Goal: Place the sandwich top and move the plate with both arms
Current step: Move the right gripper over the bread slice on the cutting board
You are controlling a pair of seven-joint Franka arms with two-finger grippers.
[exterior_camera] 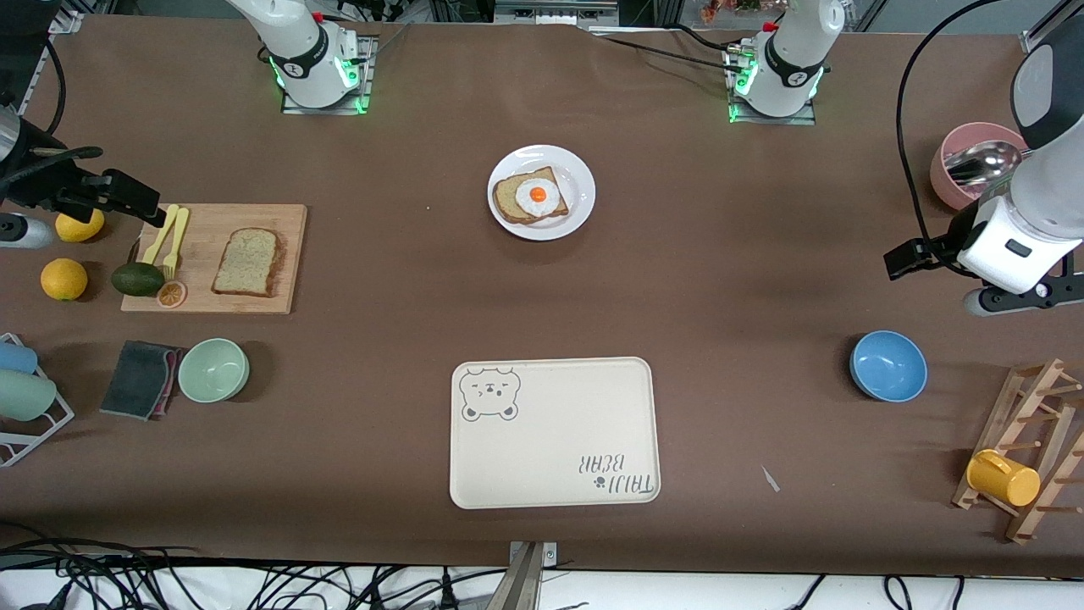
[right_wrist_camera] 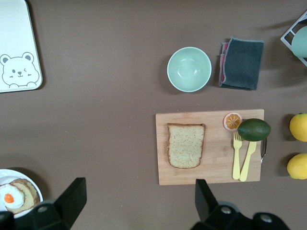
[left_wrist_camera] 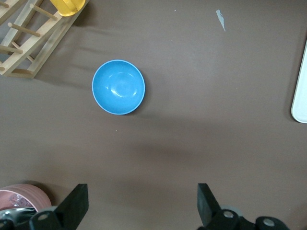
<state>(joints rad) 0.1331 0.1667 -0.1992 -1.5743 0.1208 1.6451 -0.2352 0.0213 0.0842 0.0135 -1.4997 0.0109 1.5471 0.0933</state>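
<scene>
The sandwich top [exterior_camera: 247, 262], a plain brown bread slice, lies on a wooden cutting board [exterior_camera: 292, 292] toward the right arm's end of the table; it also shows in the right wrist view [right_wrist_camera: 185, 145]. The white plate [exterior_camera: 583, 182] sits mid-table near the bases and carries an egg-topped slice [exterior_camera: 532, 197]. My right gripper [right_wrist_camera: 140, 186] [exterior_camera: 127, 196] is open and empty, high over the table beside the board. My left gripper [left_wrist_camera: 142, 190] is open and empty, high over bare table near a blue bowl [left_wrist_camera: 118, 86], at the left arm's end [exterior_camera: 908, 257].
A cream bear-printed tray [exterior_camera: 555, 407] lies nearer the front camera than the plate. An avocado [exterior_camera: 137, 279], yellow forks [exterior_camera: 172, 237], an orange slice and two lemons [exterior_camera: 63, 279] are on or beside the board. A green bowl [exterior_camera: 213, 369], a dark cloth [exterior_camera: 135, 379], a pink bowl [exterior_camera: 953, 165] and a wooden rack [exterior_camera: 1037, 424] with a yellow cup stand at the ends.
</scene>
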